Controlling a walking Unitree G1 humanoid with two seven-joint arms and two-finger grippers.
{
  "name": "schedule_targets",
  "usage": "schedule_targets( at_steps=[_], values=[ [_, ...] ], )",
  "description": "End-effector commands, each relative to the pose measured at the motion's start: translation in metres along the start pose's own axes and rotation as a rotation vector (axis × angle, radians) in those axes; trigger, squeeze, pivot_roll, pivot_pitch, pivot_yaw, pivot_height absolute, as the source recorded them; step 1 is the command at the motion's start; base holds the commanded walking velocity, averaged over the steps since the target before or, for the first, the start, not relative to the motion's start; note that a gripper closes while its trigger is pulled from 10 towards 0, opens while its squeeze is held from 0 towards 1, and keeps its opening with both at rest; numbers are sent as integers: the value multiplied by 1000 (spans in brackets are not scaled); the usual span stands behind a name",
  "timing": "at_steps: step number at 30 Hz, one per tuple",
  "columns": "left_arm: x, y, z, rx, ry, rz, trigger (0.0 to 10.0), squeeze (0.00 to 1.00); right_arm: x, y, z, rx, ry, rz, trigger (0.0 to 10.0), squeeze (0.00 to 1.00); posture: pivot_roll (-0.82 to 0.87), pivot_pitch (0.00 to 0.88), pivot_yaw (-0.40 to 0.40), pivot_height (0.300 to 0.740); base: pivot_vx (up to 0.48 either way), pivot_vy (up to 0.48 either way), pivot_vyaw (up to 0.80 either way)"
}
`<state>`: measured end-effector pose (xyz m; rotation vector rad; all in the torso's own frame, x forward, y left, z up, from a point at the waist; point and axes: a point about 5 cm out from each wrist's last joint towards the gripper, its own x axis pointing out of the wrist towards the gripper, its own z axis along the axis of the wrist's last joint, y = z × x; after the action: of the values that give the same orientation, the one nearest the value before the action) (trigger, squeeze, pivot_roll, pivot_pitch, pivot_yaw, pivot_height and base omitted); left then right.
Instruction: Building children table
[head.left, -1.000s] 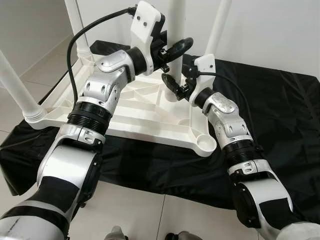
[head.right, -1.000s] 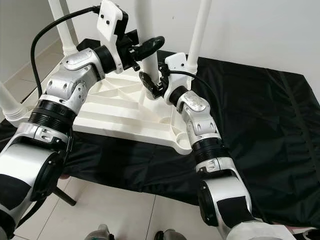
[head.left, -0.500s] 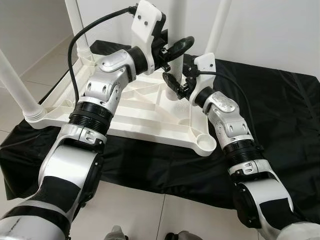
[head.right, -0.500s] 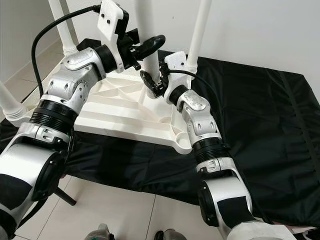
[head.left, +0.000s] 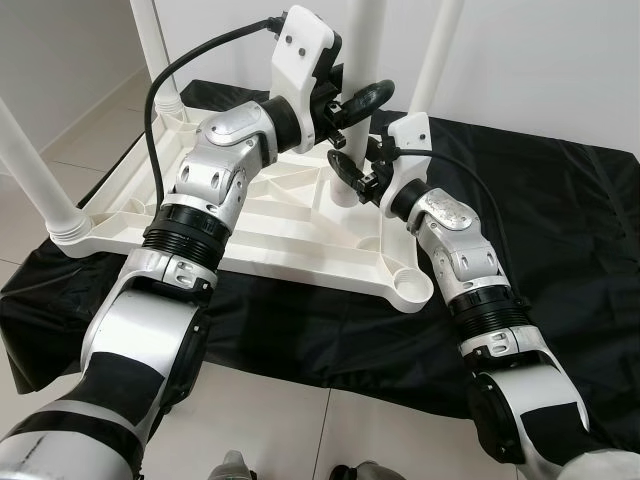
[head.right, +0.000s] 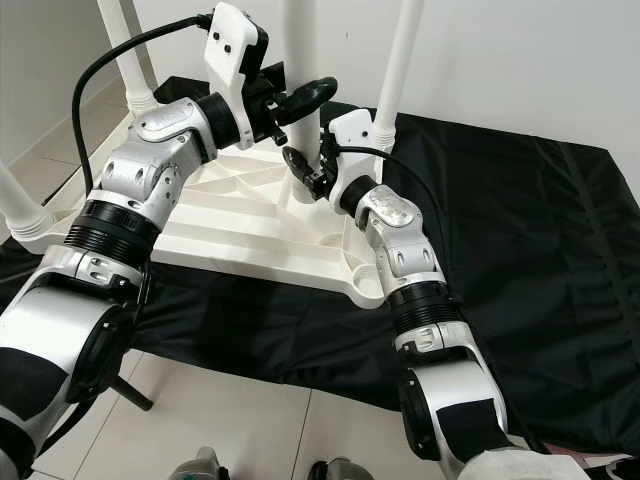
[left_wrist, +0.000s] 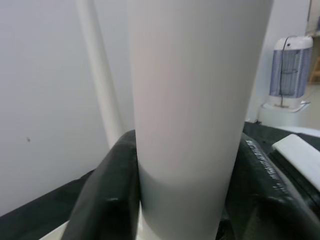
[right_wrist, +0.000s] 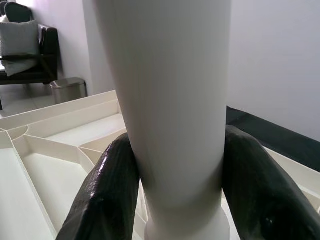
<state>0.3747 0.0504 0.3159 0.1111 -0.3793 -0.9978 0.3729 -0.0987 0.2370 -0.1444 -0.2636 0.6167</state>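
A white plastic children's table (head.left: 270, 230) lies upside down on a black cloth, its legs pointing up. Both grippers clasp the same upright white leg (head.left: 362, 40) over the table's right-hand part. My left gripper (head.left: 358, 100) is shut around it higher up. Lower down, just above its loose end, my right gripper (head.left: 345, 170) is shut on it too. In the left wrist view the leg (left_wrist: 195, 100) stands between the black fingers (left_wrist: 107, 200). The right wrist view has the leg (right_wrist: 170, 100) pressed between the fingers (right_wrist: 107, 195), with its foot above the ribbed underside.
Other legs rise at the far left (head.left: 155, 50), near left (head.left: 30, 170) and far right (head.left: 437, 50). The near right corner socket (head.left: 410, 285) holds no leg. The black cloth (head.left: 560, 220) covers pale tile floor (head.left: 260, 420). A white wall is close behind.
Both grippers keep their hold on the leg. The left wrist has shifted slightly to the right and the right wrist slightly too.
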Motion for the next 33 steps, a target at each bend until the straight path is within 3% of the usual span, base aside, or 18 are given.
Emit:
schedule_targets(
  at_steps=[1,19,21,24,33],
  values=[
    [-1,-1,-1,-24,6,-46,10000,1000,-2,-2,2,8,-13,-11,10000,0,-4,0,-37,740,0,0,0],
    [-9,0,1,-26,13,-62,10000,1000,-2,-10,-1,5,2,-68,10000,0,4,0,-40,740,0,0,0],
    [-15,3,0,-31,17,-60,10000,0,-4,-15,-2,2,2,-89,10000,0,1,0,-40,740,0,0,0],
    [-30,2,1,-91,-23,-108,10000,0,-13,-33,-7,-9,23,-160,10000,0,3,0,-40,740,0,0,0],
    [-42,-10,-11,-102,9,-188,10000,0,-23,-52,-9,-14,42,-246,10000,0,-2,0,-35,740,0,0,0]
  ],
)
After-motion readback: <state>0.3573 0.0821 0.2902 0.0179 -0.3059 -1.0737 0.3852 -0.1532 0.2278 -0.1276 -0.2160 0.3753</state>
